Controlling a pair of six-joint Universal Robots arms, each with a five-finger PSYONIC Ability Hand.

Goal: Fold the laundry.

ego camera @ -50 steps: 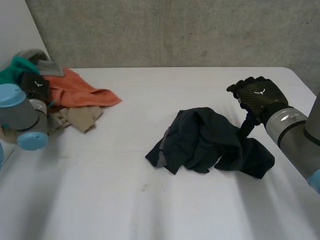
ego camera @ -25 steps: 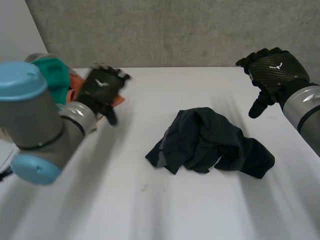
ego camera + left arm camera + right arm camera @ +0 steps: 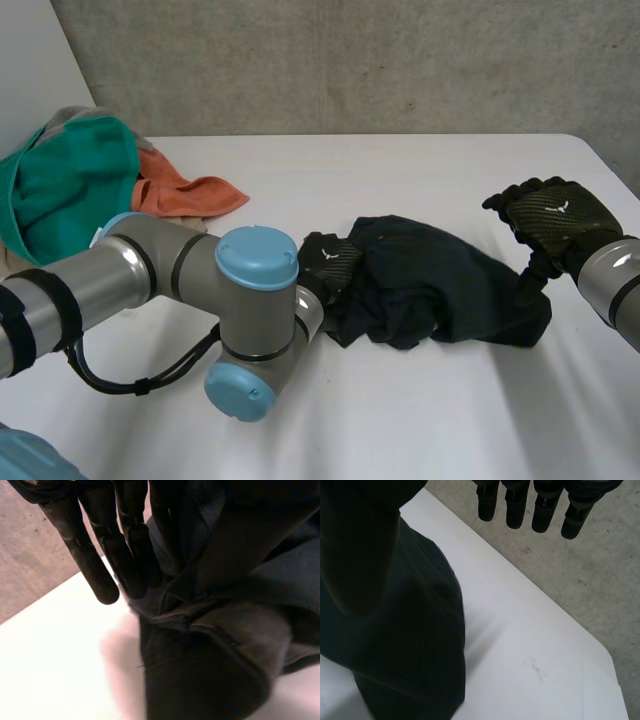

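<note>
The fingers [image 3: 95,565] of the left hand [image 3: 328,262] are straight and held close together. In the left wrist view they lie along the top of the dark garment [image 3: 210,655], and their tips reach a raised fold at its edge. They rest on the cloth rather than closing round it, so nothing is gripped. In the head view this hand sits at the garment's left edge, with the left arm [image 3: 150,275] bent low across the tabletop [image 3: 400,420] behind it.

The right hand [image 3: 556,222] has loose fingers [image 3: 515,510] with a slight bend. In the right wrist view their tips hang clear of the cloth and hold nothing. Its thumb [image 3: 528,278] points down at the right end of the garment — black against dark fabric, so I cannot tell whether it presses there.

The dark garment [image 3: 440,290] lies crumpled in a low heap near the middle of the tabletop, between the two hands. In the right wrist view it rises as a dark mound [image 3: 395,630] beside the palm.

At the far left corner — well apart from the garment — lie a teal cloth [image 3: 60,195] and an orange cloth [image 3: 185,195], touching each other.
</note>
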